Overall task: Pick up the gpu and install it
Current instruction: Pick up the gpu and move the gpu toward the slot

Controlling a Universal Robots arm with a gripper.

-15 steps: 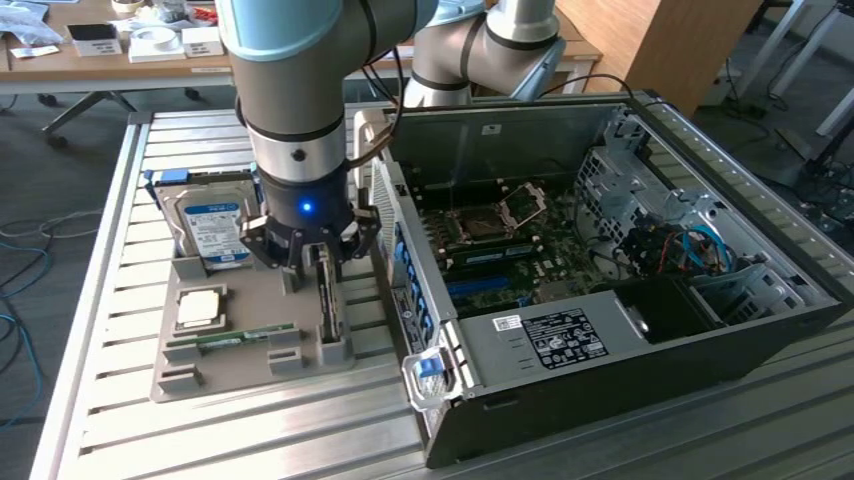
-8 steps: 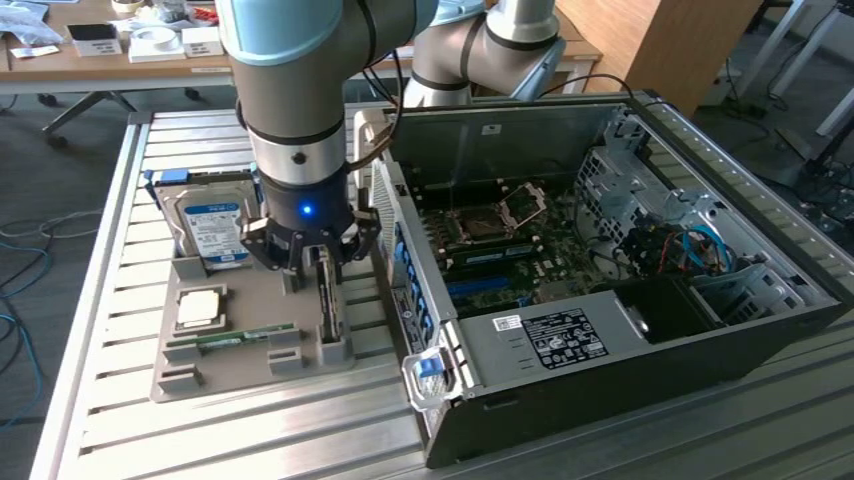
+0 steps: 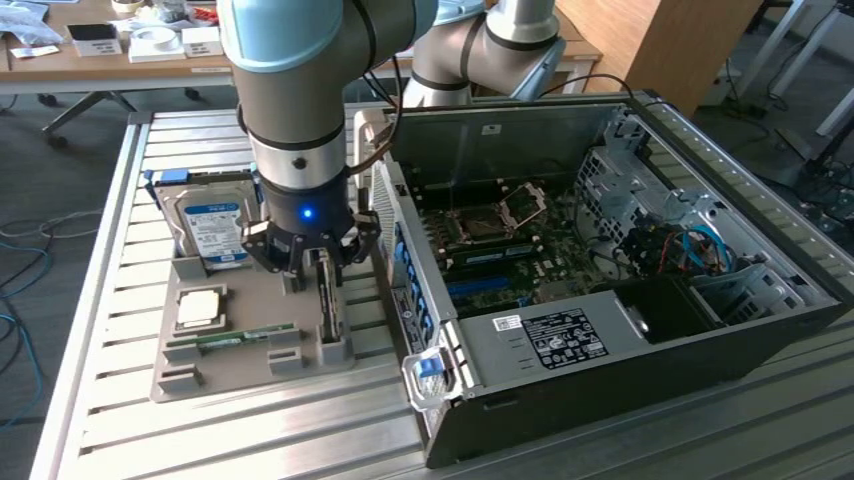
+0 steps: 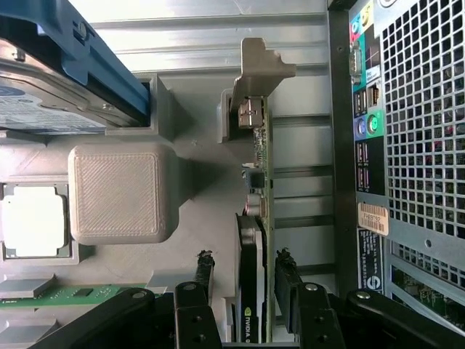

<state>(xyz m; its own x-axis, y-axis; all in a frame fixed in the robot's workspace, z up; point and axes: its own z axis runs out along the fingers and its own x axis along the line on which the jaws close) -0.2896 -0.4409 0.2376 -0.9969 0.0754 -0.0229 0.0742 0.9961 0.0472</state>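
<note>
Wrist view: jaws apart, unclenched, astride the gpu (image 4: 251, 287) on edge in gray tray (image 4: 200, 211)

**A:** Bright, even daylight in the exterior view. The slatted table (image 3: 267, 430) washes pale at lower left, while the computer case (image 3: 641, 390) holds deep shade inside.

**B:** Wrist view now. The processor (image 4: 33, 222) is blown out white, there's soft shadow beside the grey block (image 4: 120, 193), and the gripper (image 4: 245, 262) is nearly a silhouette.

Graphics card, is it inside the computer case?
No, the graphics card stands on edge in the gray tray, outside the case.
</note>
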